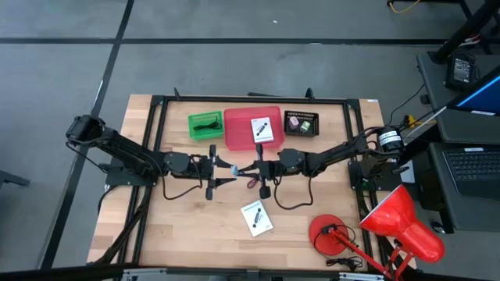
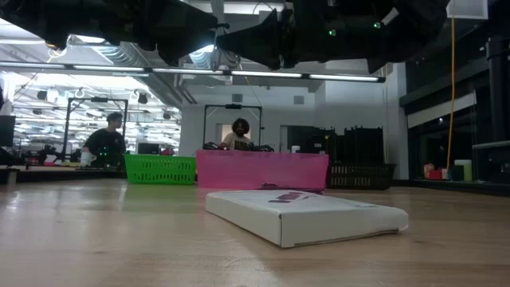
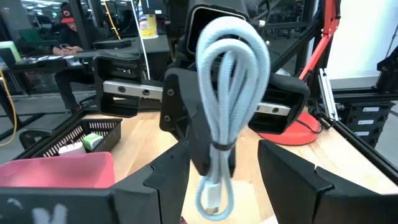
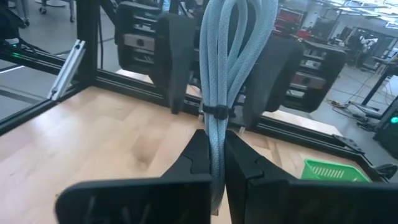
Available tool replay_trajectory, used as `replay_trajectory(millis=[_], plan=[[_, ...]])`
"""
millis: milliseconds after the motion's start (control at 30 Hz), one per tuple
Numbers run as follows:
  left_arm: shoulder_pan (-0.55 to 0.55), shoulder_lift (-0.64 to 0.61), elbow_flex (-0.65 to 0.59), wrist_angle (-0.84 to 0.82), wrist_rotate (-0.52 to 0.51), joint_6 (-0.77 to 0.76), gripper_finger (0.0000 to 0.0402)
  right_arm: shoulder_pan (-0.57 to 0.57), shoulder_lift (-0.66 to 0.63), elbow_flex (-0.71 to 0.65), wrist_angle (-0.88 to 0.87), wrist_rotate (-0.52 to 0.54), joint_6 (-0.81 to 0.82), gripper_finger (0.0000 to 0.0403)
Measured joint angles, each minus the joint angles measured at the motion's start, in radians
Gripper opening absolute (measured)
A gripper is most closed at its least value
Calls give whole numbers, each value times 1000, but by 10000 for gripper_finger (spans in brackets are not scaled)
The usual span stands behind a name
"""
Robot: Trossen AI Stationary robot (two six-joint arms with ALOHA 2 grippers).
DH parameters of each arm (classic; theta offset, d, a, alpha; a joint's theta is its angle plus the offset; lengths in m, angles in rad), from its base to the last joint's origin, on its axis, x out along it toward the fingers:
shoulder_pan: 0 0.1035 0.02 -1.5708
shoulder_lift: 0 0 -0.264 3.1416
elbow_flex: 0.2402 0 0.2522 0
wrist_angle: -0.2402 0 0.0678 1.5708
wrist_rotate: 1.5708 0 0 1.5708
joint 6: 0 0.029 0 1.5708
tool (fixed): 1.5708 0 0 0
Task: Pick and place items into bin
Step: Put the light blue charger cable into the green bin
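Note:
A pale blue-grey cord bundle (image 4: 231,56), bound by a dark tie, hangs in mid-air over the table's middle (image 1: 237,167). My right gripper (image 4: 215,158) is shut on it. My left gripper (image 3: 227,186) is open, and its fingers stand on either side of the bundle (image 3: 227,81) without touching. One white card with a black mark (image 1: 264,130) lies in the pink bin (image 1: 238,133). A second card (image 1: 256,218) lies flat on the table nearer the front. Thin red cords (image 1: 251,182) lie below the grippers. My right gripper pinches the cord bundle between its two fingers just below the dark tie (image 4: 214,134). The strands run on past the fingertips toward my left gripper. The bundle is lifted clear of the table, its looped end (image 3: 231,43) free.
A green basket (image 1: 205,125) stands left of the pink bin and a black basket (image 1: 301,122) right of it, along the far edge. A red desk lamp (image 1: 391,226) occupies the near right corner. People sit in the room beyond the table (image 2: 239,135).

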Motion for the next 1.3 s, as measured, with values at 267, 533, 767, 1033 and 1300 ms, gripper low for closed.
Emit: replay_trajectory(millis=[267,533,767,1033,1300], plan=[[3,0,0,6,-1,0,184,0,0,0,-2,-1,0,4],[3,-1,0,45,-2,14,184,0,0,0,-2,-1,3,4],[16,21,0,90,-11,27,184,0,0,0,0,-1,7,4],[43,106,0,184,7,69,137,0,0,0,-14,3,8,4],[40,101,0,194,50,114,39,0,-3,1,-38,-1,8,4]])
